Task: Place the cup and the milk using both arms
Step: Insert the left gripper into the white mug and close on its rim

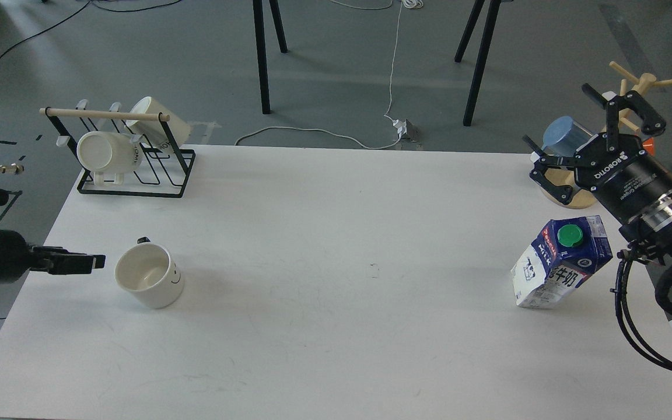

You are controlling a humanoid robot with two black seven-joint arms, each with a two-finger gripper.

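- A white table (336,245) stands on grey floor.
- One milk (562,262) carton, blue and white with a green cap, stands at the table's right.
- The wire rack (132,160) holds two cream mugs.
- One cup (148,275), white with a smiley, sits empty at the left.
- The right gripper (587,137) is spread wide, empty, beyond the milk.
- The left gripper (82,263) is beside the cup; its spread cannot be told.

Right end effector (575,128) spread, left end effector (79,263) edge-on

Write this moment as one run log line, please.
left gripper: beside cup, apart | right gripper: open, above milk | nothing held
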